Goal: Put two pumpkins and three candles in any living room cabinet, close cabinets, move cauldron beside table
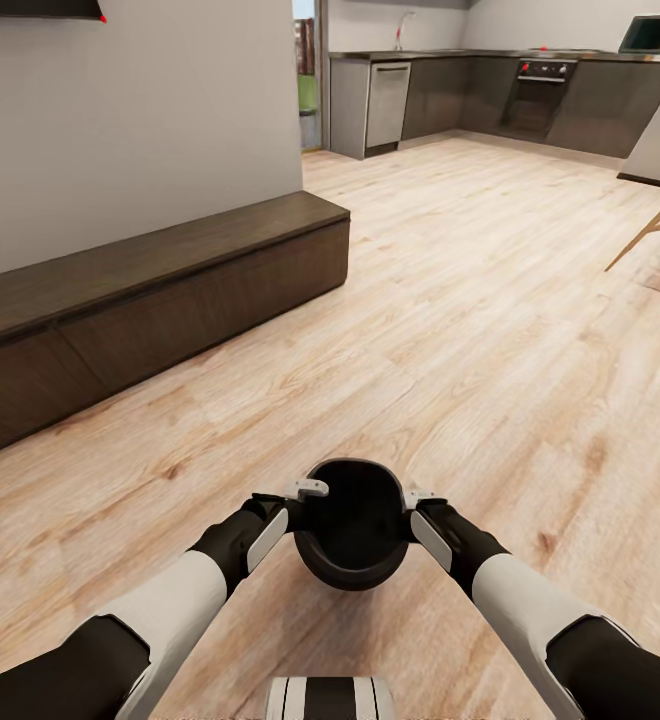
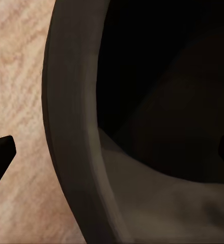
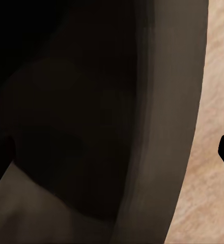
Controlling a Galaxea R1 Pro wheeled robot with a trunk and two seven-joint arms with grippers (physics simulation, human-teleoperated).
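The cauldron [image 1: 351, 525] is hanging above the wooden floor [image 1: 490, 320] right in front of the robot, its wide black mouth facing up and slightly forward, gripped from both sides at the rim. Both arms are reaching forward and bending inward at the wrists, so the two forearms are forming a shallow V that is closing on the pot. The left pincer [image 1: 305, 500] is clamping the rim on the robot's left side, one finger outside the wall and one inside; the left wrist view is showing the same thing, a dark fingertip over the floor and another inside the dark bowl, with the cauldron's rim [image 2: 71, 127] running between them. The right pincer [image 1: 413, 505] is doing the same on the opposite side, its jaws spread wide around the wall, one tip inside the pot and one outside, the rim [image 3: 168, 122] between them.

The cabinet [image 1: 160, 290] is standing along the wall to the left, well apart from the cauldron, its fronts all sitting flush. Kitchen units [image 1: 530, 95] are lining the far wall. No writing is legible anywhere.
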